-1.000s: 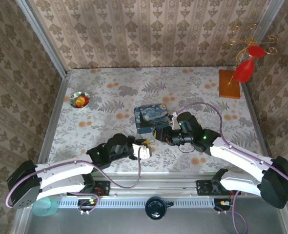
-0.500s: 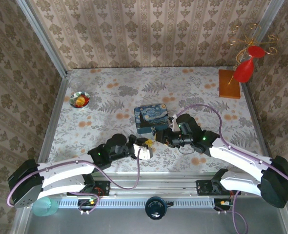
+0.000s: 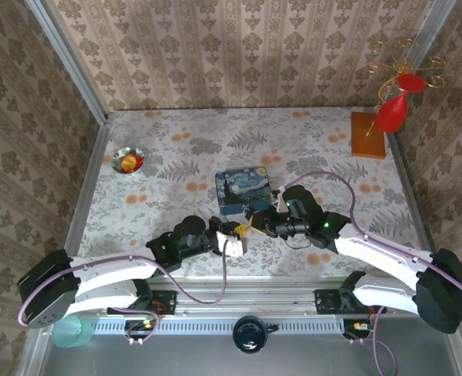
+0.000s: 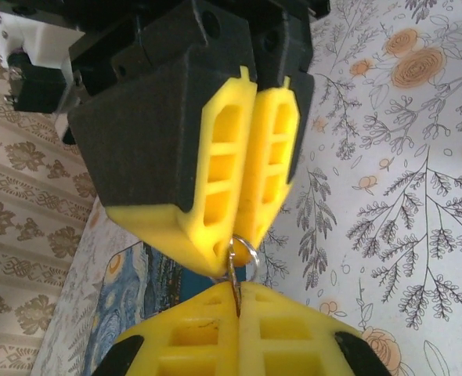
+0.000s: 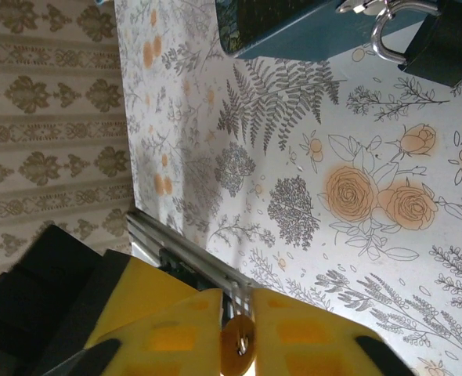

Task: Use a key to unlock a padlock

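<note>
Your key is off the counter and pinched from both sides, so you are in the middle of the pick-and-present stage, not yet at the lock. The right end effector has its fingers pressed together on the yellow-orange head. Facing it tip to tip, the left end effector is closed tight on a thin metal part of the same key, just under its small metal ring. The two meet in the air close to the near edge of the counter, about midway along it.

The padlock lies farther in, toward the middle of the counter, touching the near side of the blue tin. Its shackle curves back into the dark body, and I judge it not yet opened. I cannot tell from here whether the shackle passes through a hasp on the tin.

What is left for you:
- settle the key in one grip
- steady the padlock
- line the blade up with the keyway
- insert and turn
- free the shackle
</note>
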Tool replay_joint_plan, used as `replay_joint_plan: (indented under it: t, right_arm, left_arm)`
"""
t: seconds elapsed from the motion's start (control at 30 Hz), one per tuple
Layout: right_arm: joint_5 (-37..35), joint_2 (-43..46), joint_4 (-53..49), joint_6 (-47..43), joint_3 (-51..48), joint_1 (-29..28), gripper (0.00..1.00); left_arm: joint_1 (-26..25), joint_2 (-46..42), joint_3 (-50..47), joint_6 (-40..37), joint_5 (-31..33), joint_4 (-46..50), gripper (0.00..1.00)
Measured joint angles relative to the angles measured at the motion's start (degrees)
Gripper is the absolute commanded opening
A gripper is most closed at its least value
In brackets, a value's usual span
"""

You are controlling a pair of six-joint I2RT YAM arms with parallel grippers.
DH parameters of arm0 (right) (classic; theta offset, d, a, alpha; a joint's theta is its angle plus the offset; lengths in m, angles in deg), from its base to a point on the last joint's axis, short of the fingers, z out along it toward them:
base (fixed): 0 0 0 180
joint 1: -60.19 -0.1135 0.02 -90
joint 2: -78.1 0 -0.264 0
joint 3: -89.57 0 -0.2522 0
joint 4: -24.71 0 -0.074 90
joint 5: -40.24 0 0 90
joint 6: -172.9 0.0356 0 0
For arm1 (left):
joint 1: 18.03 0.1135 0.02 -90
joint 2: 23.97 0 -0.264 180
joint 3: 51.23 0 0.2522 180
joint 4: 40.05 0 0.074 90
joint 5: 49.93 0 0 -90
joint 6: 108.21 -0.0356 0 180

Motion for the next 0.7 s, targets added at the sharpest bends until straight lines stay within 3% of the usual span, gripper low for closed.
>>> replay_joint_plan:
  t: [0.17,0.33,0.7]
  right_arm:
    - [-1.3,1.5,1.2,0.9,-0.4,0.0,0.0]
    - [-1.6,2.6,2.5,1.0,-0.9,-0.1,0.0]
    - [-11.5,8.7,7.6,-1.9,-7.0,-1.3,0.0]
  left_arm:
    - [0.0,0.1,-0.2,0.0,0.8,-0.6,0.1]
    - [0.0,0.8,-0.2,2.1,2.4,-1.2,0.32]
    - [0.2,-0.2,1.4,18.0,5.2,3.5,0.51]
